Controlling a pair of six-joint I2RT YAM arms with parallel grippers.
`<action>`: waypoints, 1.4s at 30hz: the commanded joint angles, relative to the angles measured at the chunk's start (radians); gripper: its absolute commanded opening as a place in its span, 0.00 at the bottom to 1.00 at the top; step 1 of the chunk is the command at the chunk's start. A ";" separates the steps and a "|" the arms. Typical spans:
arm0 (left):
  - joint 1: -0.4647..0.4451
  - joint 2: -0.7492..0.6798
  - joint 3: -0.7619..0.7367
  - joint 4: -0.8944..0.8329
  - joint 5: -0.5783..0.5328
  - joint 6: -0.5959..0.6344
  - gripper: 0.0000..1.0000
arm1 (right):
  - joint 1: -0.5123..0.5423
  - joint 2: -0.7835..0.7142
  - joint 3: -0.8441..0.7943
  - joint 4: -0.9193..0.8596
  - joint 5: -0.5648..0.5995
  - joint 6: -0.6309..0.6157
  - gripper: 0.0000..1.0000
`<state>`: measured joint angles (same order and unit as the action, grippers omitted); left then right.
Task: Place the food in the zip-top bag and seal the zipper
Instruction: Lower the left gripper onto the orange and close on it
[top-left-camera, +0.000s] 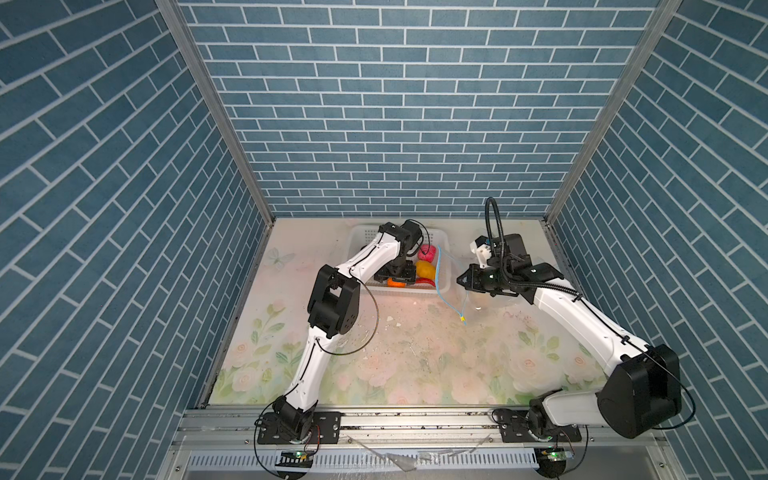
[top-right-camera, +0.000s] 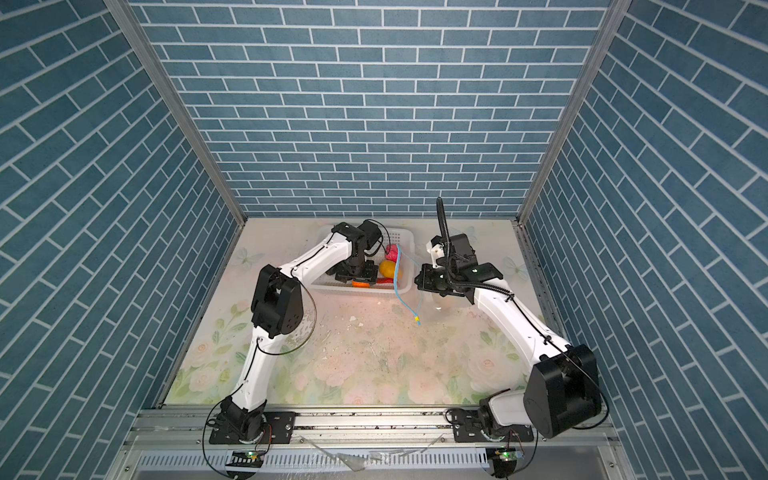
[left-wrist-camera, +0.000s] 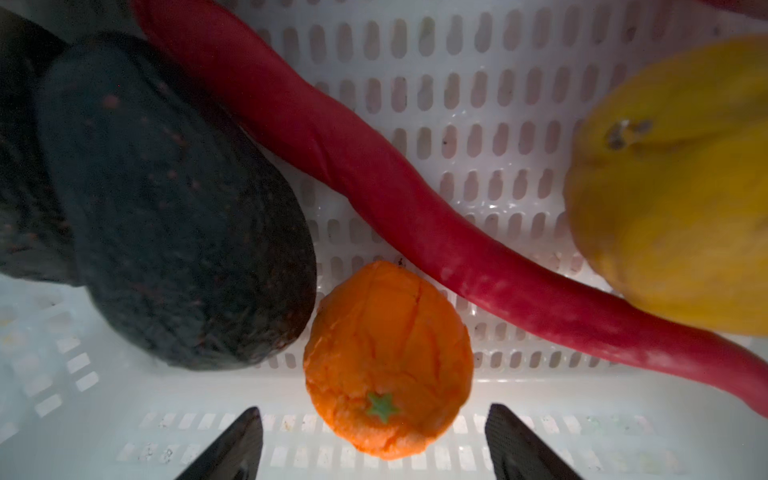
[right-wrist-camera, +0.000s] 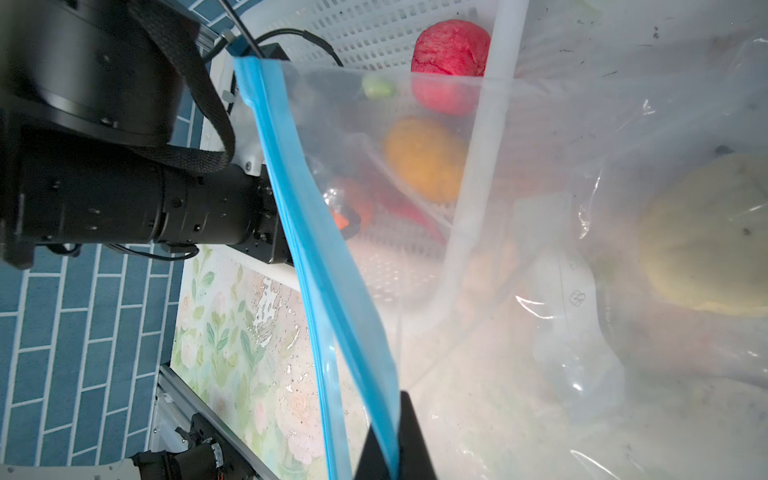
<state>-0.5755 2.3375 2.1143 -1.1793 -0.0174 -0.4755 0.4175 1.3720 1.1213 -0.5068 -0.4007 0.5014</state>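
Your zip-top bag (right-wrist-camera: 548, 174) is clear, crinkly film, held up at the right side of the table, next to the white perforated basket (top-left-camera: 362, 233). Its zipper (top-left-camera: 439, 274) is a light-blue strip. In both top views it crosses the basket's right end and drops to a small yellow tab (top-left-camera: 462, 318) down by the table. Your right gripper (right-wrist-camera: 395, 440) is clenched on that strip: the right wrist view shows the blue band running straight into the closed black tips. A cream piece (right-wrist-camera: 706, 232) shows through the film and looks to be inside the bag.

The rest of the food is in the basket:
- black lump (left-wrist-camera: 174, 216)
- long red chilli (left-wrist-camera: 374, 174), lying between the black lump and the yellow-orange piece
- yellow-orange piece (left-wrist-camera: 673, 199)
- orange piece (left-wrist-camera: 388, 357) with a green star stem
- pink piece (top-left-camera: 428, 251), toward the back

Your left gripper (left-wrist-camera: 374, 436) is down inside the basket and released. Its fingers (left-wrist-camera: 232, 444) are spread either side of the orange piece, with a gap on each side.

The table (top-left-camera: 415, 374) is a pale floral print, scuffed mid-field, with small white flakes (top-left-camera: 390, 319) and dark specks. Blue brick-pattern walls (top-left-camera: 395, 104) stand on three sides, with aluminium posts at the back corners. An aluminium rail (top-left-camera: 415, 420) runs along the front and carries both arm bases.
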 joint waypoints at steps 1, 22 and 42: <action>0.003 0.025 0.015 -0.004 0.007 -0.003 0.86 | -0.003 0.012 -0.007 0.014 -0.007 0.028 0.00; 0.012 0.044 -0.015 0.042 0.029 -0.003 0.81 | -0.003 0.020 -0.012 0.028 -0.015 0.040 0.00; 0.014 0.011 -0.038 0.044 0.030 -0.006 0.68 | -0.004 0.013 -0.015 0.028 -0.011 0.042 0.00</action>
<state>-0.5678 2.3531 2.0880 -1.1271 0.0128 -0.4812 0.4175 1.3834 1.1213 -0.4923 -0.4068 0.5194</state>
